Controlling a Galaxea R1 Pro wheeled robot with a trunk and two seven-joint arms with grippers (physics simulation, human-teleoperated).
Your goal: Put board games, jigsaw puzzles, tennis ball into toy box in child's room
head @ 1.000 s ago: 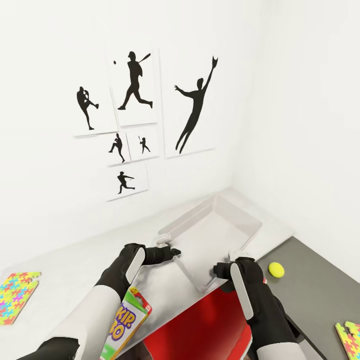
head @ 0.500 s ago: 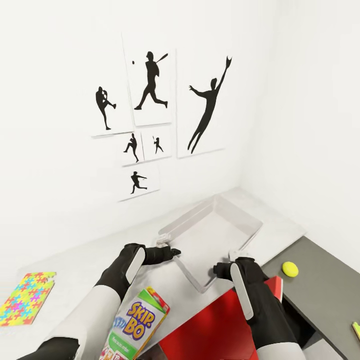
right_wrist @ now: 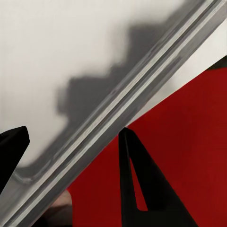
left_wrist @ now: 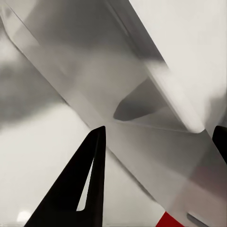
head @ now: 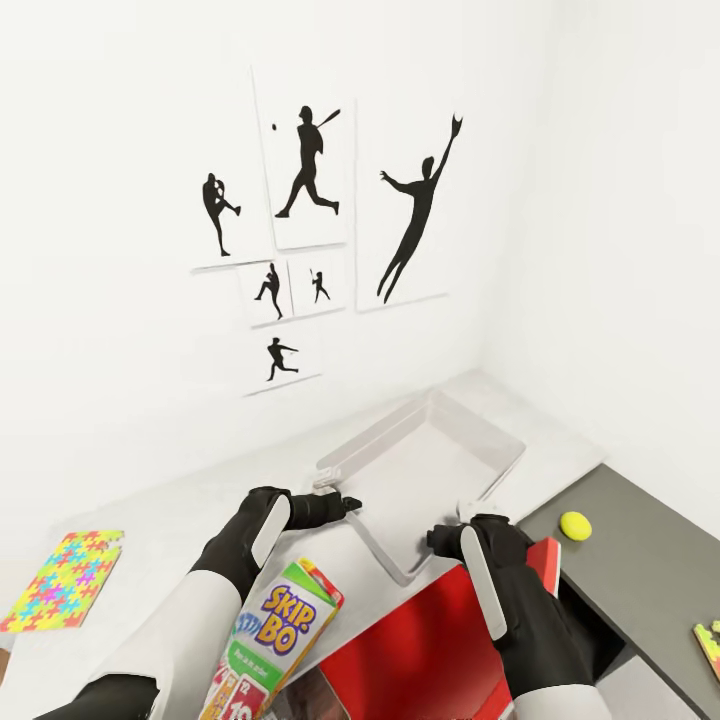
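Note:
The light grey toy box [head: 440, 455] is held tilted over the pale table [head: 170, 520]. My left gripper [head: 347, 503] is shut on its near left rim [left_wrist: 156, 90]. My right gripper [head: 447, 535] is shut on its near right rim [right_wrist: 123, 113]. The box looks empty. Under my arms lie a Skip-Bo board game [head: 275, 635] and a red chair, also red in the right wrist view [right_wrist: 189, 127]. One jigsaw puzzle [head: 65, 580] lies at the table's left. A tennis ball [head: 575, 523] and another puzzle's corner [head: 708, 645] sit on the dark grey unit.
The dark grey-topped unit [head: 640, 570] adjoins the table at the right, lower than it. White walls meet in a corner just behind the toy box. Black silhouette pictures [head: 310, 170] hang above the table.
The whole picture has shifted right, so the camera has turned left. Both grippers and the toy box keep their place in the picture. More of the Skip-Bo box shows.

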